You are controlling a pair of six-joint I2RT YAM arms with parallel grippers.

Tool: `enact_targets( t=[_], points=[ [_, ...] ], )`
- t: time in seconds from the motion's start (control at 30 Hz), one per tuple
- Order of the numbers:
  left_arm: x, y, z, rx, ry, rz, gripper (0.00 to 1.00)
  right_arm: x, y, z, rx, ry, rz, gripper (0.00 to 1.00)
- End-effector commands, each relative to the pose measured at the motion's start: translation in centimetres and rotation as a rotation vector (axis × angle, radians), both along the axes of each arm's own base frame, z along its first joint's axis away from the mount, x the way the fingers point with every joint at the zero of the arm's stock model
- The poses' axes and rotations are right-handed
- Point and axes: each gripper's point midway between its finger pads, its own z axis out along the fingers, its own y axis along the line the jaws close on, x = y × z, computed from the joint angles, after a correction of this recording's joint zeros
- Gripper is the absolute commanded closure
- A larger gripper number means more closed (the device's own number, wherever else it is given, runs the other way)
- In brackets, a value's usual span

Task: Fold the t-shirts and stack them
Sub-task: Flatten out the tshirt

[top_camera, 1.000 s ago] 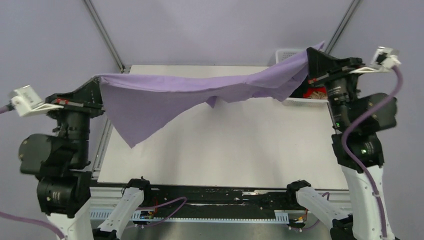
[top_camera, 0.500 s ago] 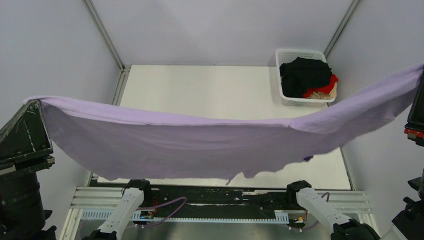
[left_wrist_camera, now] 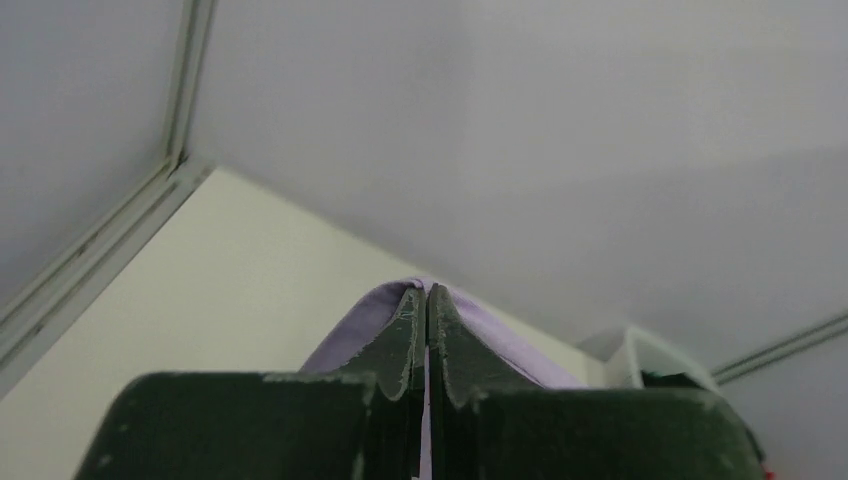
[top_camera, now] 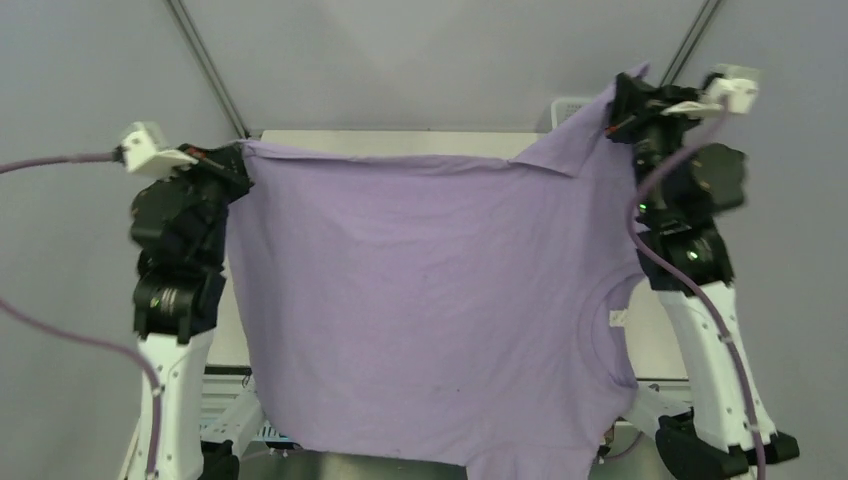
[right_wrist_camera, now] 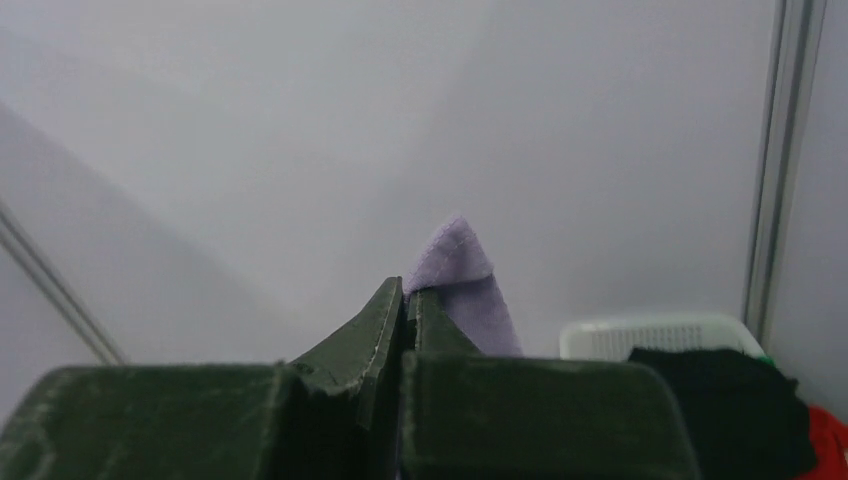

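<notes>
Purple t-shirt (top_camera: 430, 300), top edge stretched taut, hanging free

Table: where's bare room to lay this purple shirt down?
On the table, the far-left stretch beside the side rail is bare. The far-right corner is crowded by the basket of black clothes. The hanging purple shirt hides the rest.

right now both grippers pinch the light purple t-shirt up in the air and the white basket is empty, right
Not empty: the right wrist view shows black cloth and red cloth in the white basket. The left gripper and right gripper do both pinch the light purple t-shirt up in the air.
</notes>
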Motion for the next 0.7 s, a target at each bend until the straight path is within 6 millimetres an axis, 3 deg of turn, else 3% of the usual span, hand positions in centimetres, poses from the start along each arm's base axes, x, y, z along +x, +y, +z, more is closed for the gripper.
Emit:
enact_targets(
  t=[0.0,0.1,0.13,0.17,0.2,0.23,0.27,0.3,0.33,0.37,0.4,0.43,0.5,0.53,0.57,0.6,0.67],
  points=[
    [8.4,2.7,-13.0,-0.014,0.318,0.211,1.0,9.4,-0.1,-10.6,-0.024,0.199,-0.135,1.0],
    [13.7,3.6,-22.4,0.014,0.537,0.3,0.98,15.6,0.4,-19.3,-0.026,0.358,-0.17,1.0],
    [14.8,3.8,-24.8,0.022,0.593,0.309,0.98,17.7,0.6,-22.3,-0.012,0.412,-0.17,1.0],
    [17.0,4.2,-28.6,0.036,0.678,0.324,0.95,20.5,1.0,-26.4,-0.008,0.49,-0.168,1.0],
    [18.5,4.4,-29.8,0.039,0.707,0.326,0.93,22.7,1.3,-29.2,0.002,0.542,-0.159,1.0],
    [20.2,5.1,-34.3,0.051,0.817,0.35,0.9,24.9,1.4,-32.2,0.011,0.6,-0.159,1.0],
    [22.4,5.4,-33.9,0.033,0.812,0.348,0.9,26.9,1.6,-34.0,0.02,0.641,-0.163,0.99],
    [23.7,5.8,-38.5,0.04,0.933,0.347,0.84,29.1,1.8,-35.8,0.023,0.679,-0.168,0.94],
    [26.5,5.1,-36.6,0.015,0.891,0.297,0.76,31.0,2.2,-37.0,0.019,0.707,-0.166,0.9],
    [27.3,5.9,-40.0,0.0,0.985,0.283,0.48,32.6,2.7,-37.5,0.012,0.727,-0.153,0.85],
    [29.3,6.1,-37.7,-0.01,0.933,0.281,0.26,33.8,3.6,-38.0,-0.002,0.75,-0.115,0.73],
    [29.9,6.2,-38.8,-0.006,0.958,0.279,0.07,34.7,4.4,-37.7,-0.01,0.756,-0.076,0.52],
    [31.7,6.1,-35.8,-0.006,0.895,0.255,0.01,34.9,6.0,-36.8,-0.017,0.766,0.01,0.19],
    [31.8,5.9,-35.3,-0.004,0.888,0.244,0.01,34.4,6.7,-36.8,-0.017,0.775,0.051,0.03],
    [31.6,5.4,-33.8,-0.002,0.864,0.218,0.0,33.6,7.2,-36.7,-0.011,0.786,0.089,0.0],
    [31.3,5.3,-33.6,0.0,0.866,0.207,0.0,32.4,7.6,-36.9,0.0,0.804,0.121,0.0],
    [29.8,4.4,-31.8,-0.011,0.843,0.158,0.0,29.4,8.6,-38.8,0.038,0.876,0.195,0.0]
  ],
)
